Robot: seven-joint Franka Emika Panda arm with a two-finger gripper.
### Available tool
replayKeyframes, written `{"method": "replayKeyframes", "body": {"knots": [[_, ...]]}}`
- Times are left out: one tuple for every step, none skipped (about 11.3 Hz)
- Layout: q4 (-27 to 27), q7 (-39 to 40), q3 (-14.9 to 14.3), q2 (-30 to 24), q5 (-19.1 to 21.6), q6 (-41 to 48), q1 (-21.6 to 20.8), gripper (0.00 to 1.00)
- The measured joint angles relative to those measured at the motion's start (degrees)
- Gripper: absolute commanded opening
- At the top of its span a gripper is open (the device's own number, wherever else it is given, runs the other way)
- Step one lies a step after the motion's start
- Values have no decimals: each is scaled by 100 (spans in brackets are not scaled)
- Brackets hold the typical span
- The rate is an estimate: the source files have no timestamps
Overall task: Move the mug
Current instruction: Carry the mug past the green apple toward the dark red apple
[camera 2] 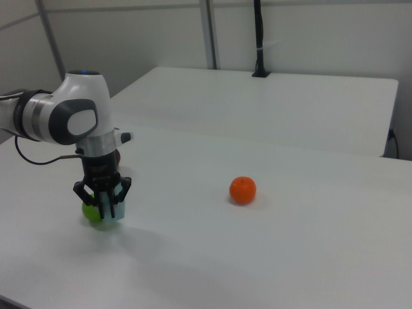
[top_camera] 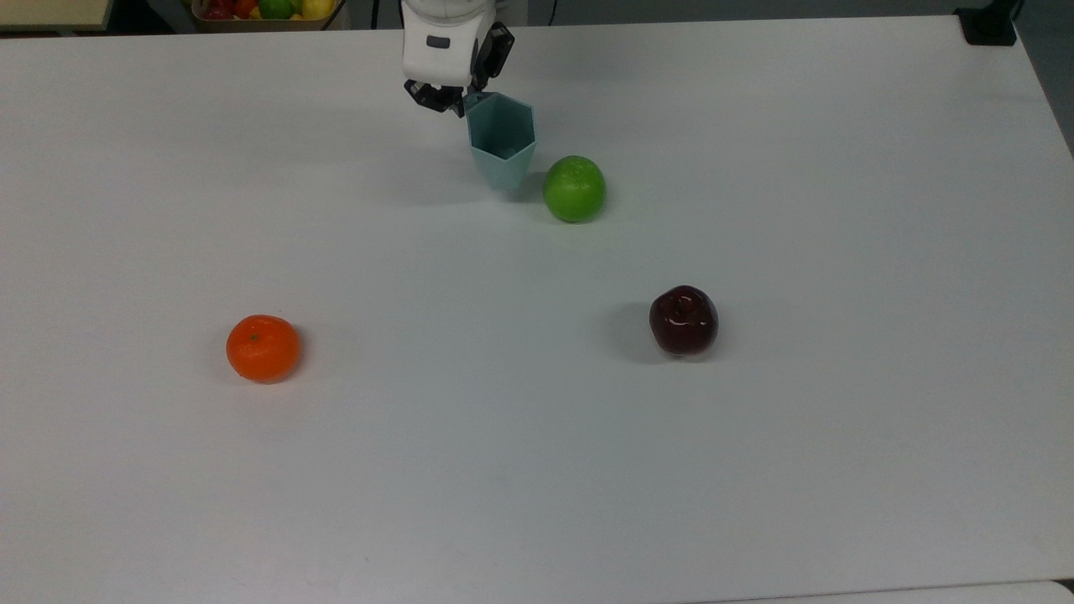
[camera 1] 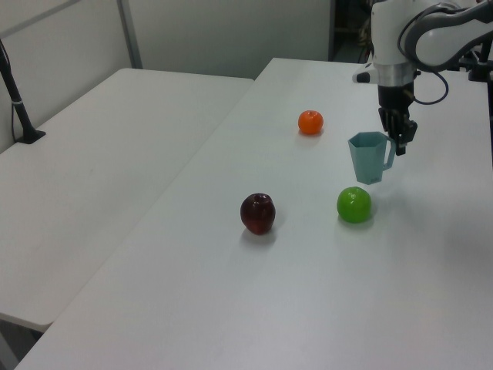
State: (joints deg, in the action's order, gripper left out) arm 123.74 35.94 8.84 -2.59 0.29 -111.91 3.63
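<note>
Mug (top_camera: 502, 141) in pale teal-blue, hexagonal at the rim and tapering to its base, hung upright by its angular side handle from the robot's gripper (top_camera: 460, 102), whose two black fingers were pinched on that handle. In the left view the mug (camera 1: 369, 157) appeared raised a little off the white table (top_camera: 755, 470), with the gripper (camera 1: 400, 142) at the handle on the left view's right side of the cup. In the top view the mug sat near the table's far edge, roughly midway along it, just beside a green apple (top_camera: 574, 189) that lay toward the top view's right and slightly nearer the camera; whether the two touched could not be told. A dark red apple (top_camera: 684, 320) rested farther toward the top view's right and nearer the table's middle, well apart from the mug. An orange (top_camera: 263, 347) lay alone toward the top view's left, far from the other fruit. In the right view the gripper (camera 2: 107, 205) hung straight down from the white arm (camera 2: 71, 119), the mug (camera 2: 114, 214) largely hidden behind its fingers and the green apple (camera 2: 91, 213) peeking out alongside. A second white table (camera 1: 92, 162) stood against the first on the left view's left.
</note>
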Motion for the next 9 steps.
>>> {"method": "replayKeyframes", "body": {"knots": [[9, 64, 20, -12, -13, 110, -1, 14], [7, 232, 24, -81, -21, 388, -2, 14], [1, 405, 24, -204, -25, 719, -2, 14], [1, 562, 28, -351, -25, 1065, -8, 14], [5, 662, 77, -468, -26, 1336, -32, 14], [8, 671, 164, -512, -25, 1416, -54, 14], [17, 667, 407, -514, -25, 1426, -112, 14], [19, 663, 564, -498, -25, 1366, -199, 14], [16, 593, 669, -461, -25, 1172, -415, 14]]}}
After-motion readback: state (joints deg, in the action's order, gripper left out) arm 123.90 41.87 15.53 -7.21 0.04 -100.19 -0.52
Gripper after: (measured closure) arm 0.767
